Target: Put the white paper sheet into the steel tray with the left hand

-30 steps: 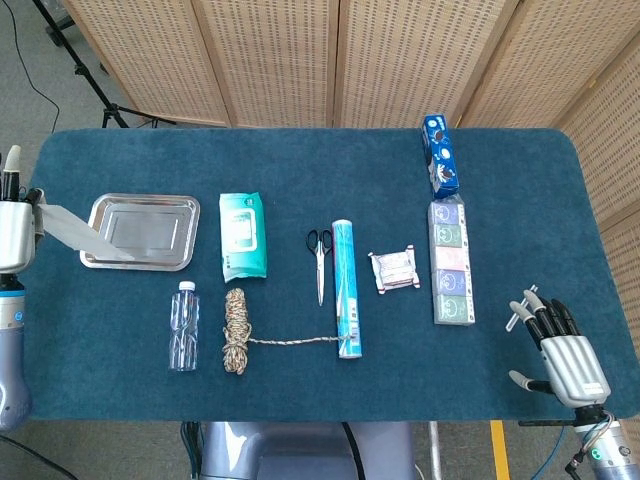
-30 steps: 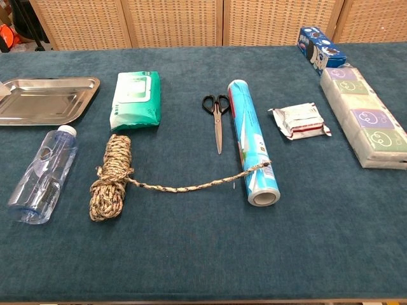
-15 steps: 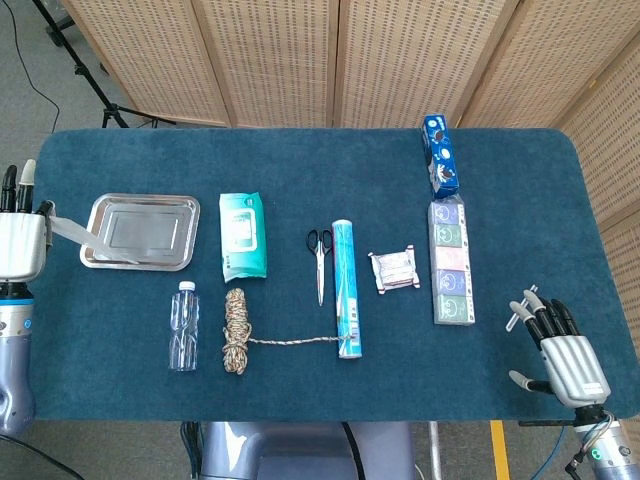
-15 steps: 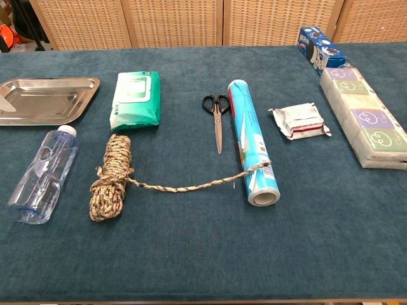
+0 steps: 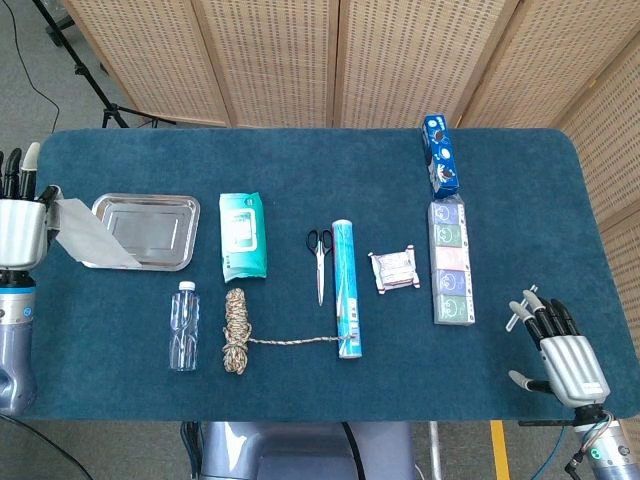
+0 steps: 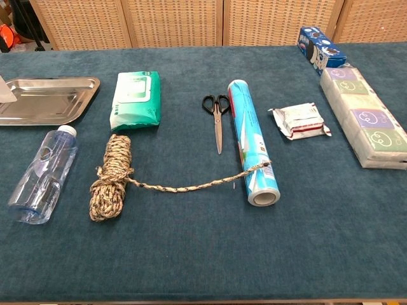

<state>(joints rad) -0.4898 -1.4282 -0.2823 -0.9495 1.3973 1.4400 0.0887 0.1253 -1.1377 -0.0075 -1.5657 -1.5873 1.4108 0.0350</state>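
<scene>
The table is covered edge to edge in dark teal carpet-like cloth; perforated tan folding screens stand behind its far edge, and grey floor shows beyond the left edge.

The left hand is at the table's left edge, gripping one end of the white paper sheet. The sheet's free end droops over the near left corner of the shallow rectangular steel tray, which lies near the left edge.

The right hand is at the near right corner, fingers spread and holding nothing.

Between them, a clear plastic bottle lies near the front edge, just nearer than the tray.
</scene>
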